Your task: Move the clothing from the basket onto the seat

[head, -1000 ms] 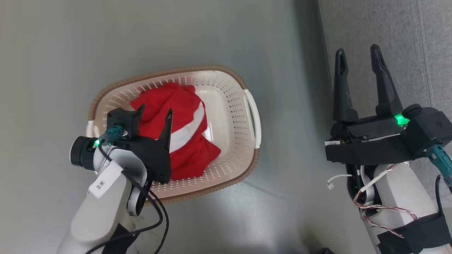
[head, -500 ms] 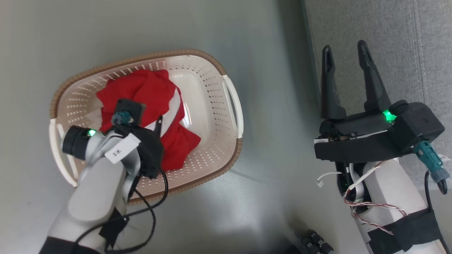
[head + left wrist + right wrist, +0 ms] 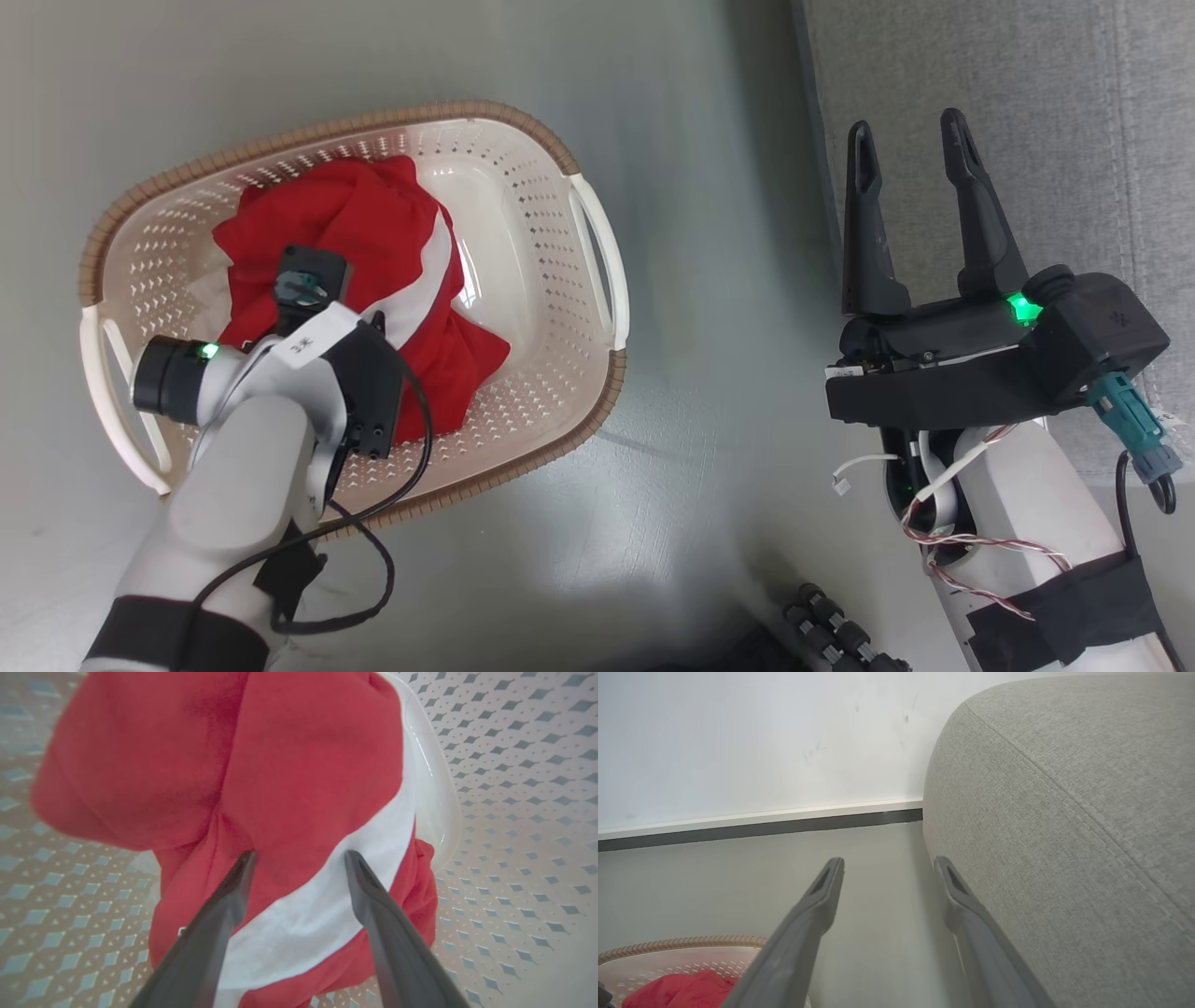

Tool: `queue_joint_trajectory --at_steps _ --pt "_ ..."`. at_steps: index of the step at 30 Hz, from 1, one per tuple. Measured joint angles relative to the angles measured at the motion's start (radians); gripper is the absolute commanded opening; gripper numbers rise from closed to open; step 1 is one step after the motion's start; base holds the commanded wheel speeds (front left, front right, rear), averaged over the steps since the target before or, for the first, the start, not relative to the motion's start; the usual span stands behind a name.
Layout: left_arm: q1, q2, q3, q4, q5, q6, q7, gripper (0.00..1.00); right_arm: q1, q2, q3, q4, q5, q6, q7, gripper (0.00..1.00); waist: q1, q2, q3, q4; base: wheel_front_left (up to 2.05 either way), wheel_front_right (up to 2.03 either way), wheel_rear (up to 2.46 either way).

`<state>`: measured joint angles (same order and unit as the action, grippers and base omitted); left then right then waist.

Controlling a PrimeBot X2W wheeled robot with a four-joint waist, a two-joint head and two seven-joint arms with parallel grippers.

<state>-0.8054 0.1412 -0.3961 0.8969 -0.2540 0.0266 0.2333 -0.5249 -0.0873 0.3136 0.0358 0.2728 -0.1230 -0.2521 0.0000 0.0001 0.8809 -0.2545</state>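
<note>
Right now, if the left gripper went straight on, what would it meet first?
Most likely the clothing: the left gripper, jaws open, points at its red-and-white fold inside the basket. The gap is unclear.

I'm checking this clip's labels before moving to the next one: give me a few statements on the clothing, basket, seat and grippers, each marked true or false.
1. The clothing lies in the basket. True.
2. The left gripper is open, with its fingers pointing at the clothing. True.
3. The right gripper is shut on a piece of clothing. False: the right gripper is open and holds nothing, next to the seat.
4. The basket stands on the seat. False: it stands on the floor beside the seat.
</note>
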Motion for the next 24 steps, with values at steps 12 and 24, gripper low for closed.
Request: queue_joint_trajectory --at_steps 12,24 --pt "-0.040 -0.030 -0.005 0.098 0.000 0.001 0.029 0.00 -0.023 0.004 0.003 0.003 -0.002 0.000 -0.002 1.00 -0.0001 0.0000 0.019 0.006 0.00 0.00 0.00" --pt "-0.063 -0.056 -0.017 0.161 -0.005 -0.009 -0.008 0.00 -0.026 0.001 -0.005 0.034 -0.019 0.005 -0.005 1.00 -0.0001 0.0000 -0.013 0.023 0.00 0.00 0.00"
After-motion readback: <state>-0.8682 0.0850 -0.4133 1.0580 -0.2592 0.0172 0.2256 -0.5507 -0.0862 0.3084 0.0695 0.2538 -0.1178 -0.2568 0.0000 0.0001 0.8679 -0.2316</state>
